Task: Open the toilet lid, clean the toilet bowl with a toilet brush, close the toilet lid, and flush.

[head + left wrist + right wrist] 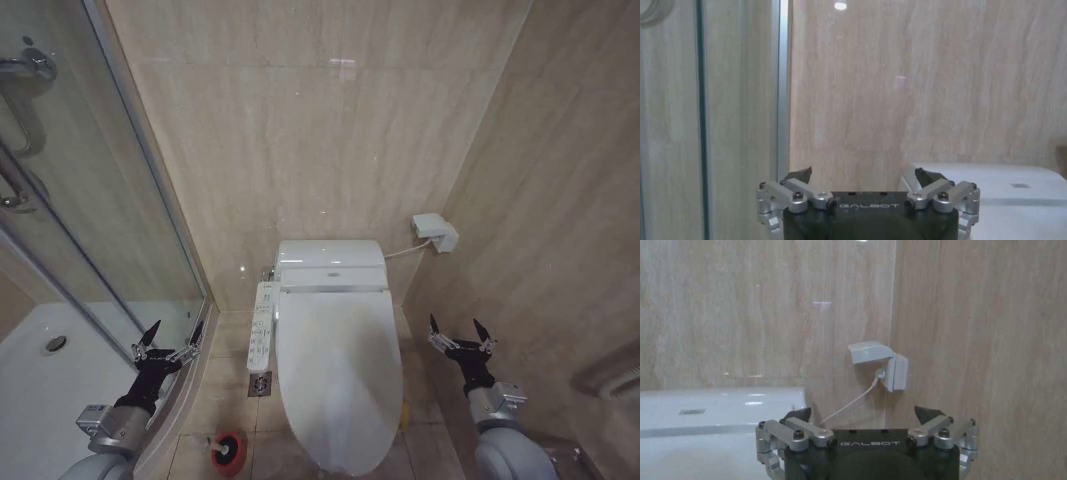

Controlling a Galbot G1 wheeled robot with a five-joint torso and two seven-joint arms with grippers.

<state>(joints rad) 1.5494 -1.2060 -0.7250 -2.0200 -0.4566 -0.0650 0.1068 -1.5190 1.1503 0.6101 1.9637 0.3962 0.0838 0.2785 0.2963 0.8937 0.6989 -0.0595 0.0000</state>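
Both arms rise from the lower edge of the head view, one on each side of the toilet. Left hand: fingers spread, holding nothing, raised beside the glass shower partition, to the left of the toilet and well apart from it. Right hand: fingers likewise spread and empty, raised near the right-hand wall, to the right of the toilet and clear of it.

Toilet lid: glossy white, lying flat and closed over the toilet bowl, between the two hands and lower than both; neither hand touches it. A narrow white button panel runs along the bowl's left side, nearer the left hand.

Red cup holder: standing on the tiled floor to the left of the bowl's front end, below the left hand; the toilet brush sits in it as a dark mass, its handle too small to make out. A floor drain lies between holder and button panel.

Wall socket: white, with a hinged cover, fixed in the corner behind the right hand; a white cable runs from it toward the toilet's rear housing.
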